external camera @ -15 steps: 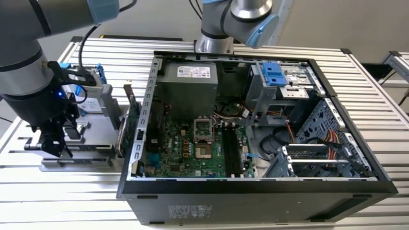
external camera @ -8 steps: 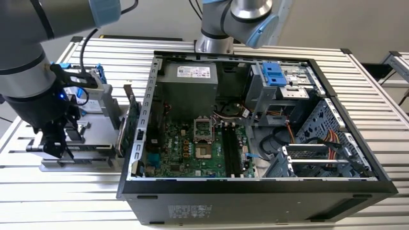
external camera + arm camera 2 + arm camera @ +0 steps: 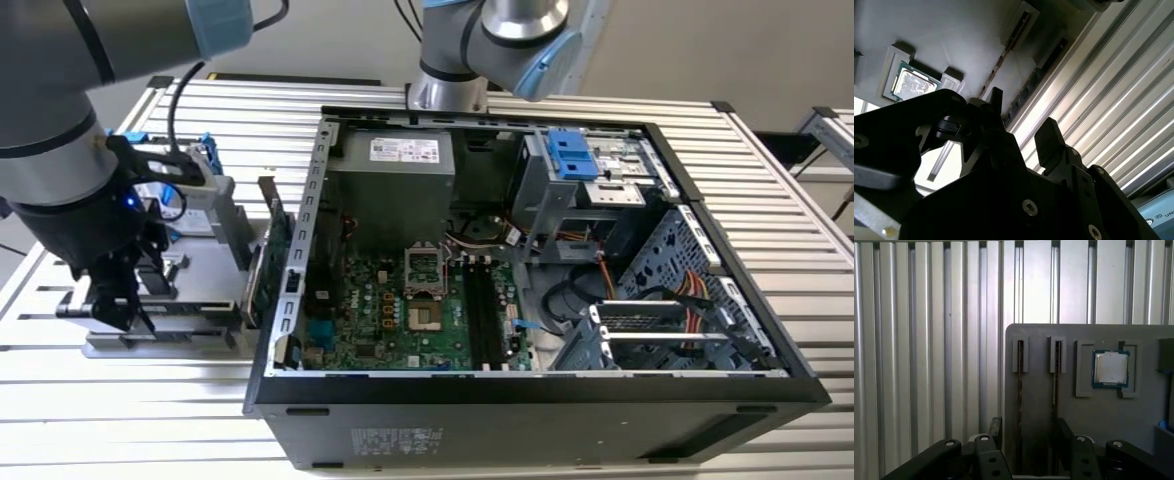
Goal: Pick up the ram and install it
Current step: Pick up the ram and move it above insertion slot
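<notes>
**First wrist view**
- Fingers (image 3: 996,427): two, black, nearest the lens. They are spread apart and released, poised above the grey tray (image 3: 1134,415).
- Ram (image 3: 1019,390): a thin stick seated on edge in a narrow slot of the grey tray. The slot is on the tray's side nearest the bare slatted counter (image 3: 929,340). The stick runs in toward the gap between the fingers.
- Second stick (image 3: 1056,380): same kind, in the parallel slot just beside the ram, further into the tray.
- Processor (image 3: 1110,368): square and silver-topped, flat in its own tray pocket beyond the second stick.

**Second wrist view**
- Fingers (image 3: 1049,137): apart, in dark outline over the grey tray (image 3: 954,30).
- Ram (image 3: 1030,87): edge-on with dark chips along it, in the tray slot that lines up with the gap between the fingers.
- Second stick (image 3: 1004,57): in the neighbouring slot, between the ram and the processor (image 3: 914,82).
- Counter (image 3: 1114,100): bright slats alongside the tray.

**Exterior view**
- Arm (image 3: 54,130): reaches down with its fingers (image 3: 110,305) low over the grey tray (image 3: 174,340).
- Green card (image 3: 274,260): stands upright at the tray's edge, toward the exterior view's right.
- Computer case (image 3: 534,410): lies open with the motherboard facing up, just beside the tray on the exterior view's right. Both rest on the counter (image 3: 801,200).
- Second arm base (image 3: 447,90): beyond the case, well apart from the tray.
</notes>
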You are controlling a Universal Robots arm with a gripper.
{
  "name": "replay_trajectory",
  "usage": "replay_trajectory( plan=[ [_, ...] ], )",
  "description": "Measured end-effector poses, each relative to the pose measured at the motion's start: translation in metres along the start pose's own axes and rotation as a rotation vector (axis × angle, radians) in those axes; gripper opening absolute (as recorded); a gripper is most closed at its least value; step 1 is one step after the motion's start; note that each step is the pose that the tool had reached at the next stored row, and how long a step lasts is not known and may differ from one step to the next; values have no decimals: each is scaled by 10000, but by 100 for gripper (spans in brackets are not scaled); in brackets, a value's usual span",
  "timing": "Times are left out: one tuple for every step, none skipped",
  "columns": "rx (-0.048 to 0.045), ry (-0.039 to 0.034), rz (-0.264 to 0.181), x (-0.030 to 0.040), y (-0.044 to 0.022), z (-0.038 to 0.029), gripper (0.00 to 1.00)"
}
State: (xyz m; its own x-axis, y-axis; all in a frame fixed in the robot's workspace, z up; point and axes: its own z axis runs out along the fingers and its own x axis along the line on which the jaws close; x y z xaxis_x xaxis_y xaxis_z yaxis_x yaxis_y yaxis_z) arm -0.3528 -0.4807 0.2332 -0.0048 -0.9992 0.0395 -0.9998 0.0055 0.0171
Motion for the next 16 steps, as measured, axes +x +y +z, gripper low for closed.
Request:
replay_trajectory(
  plan=[
    [-1,1,0,0,0,6,100],
    [-2,2,0,0,0,13,100],
    [-2,2,0,-1,-1,22,100],
    [-2,2,0,-1,-2,32,100],
    [-2,2,0,-1,-3,39,100],
    [-4,3,-1,1,-5,45,100],
    [-4,3,-2,4,-9,51,100],
    [-3,2,0,5,-11,59,100],
    [-3,2,0,5,-14,66,100],
    [-3,2,0,8,-18,74,100],
    [-3,2,0,10,-21,82,100],
    [-5,4,0,15,-23,89,100],
    [-5,3,1,20,-27,97,100],
    [-4,3,3,25,-30,105,100],
    [-5,2,24,36,-35,127,100],
    [-7,2,36,37,-35,134,100]
  ],
)
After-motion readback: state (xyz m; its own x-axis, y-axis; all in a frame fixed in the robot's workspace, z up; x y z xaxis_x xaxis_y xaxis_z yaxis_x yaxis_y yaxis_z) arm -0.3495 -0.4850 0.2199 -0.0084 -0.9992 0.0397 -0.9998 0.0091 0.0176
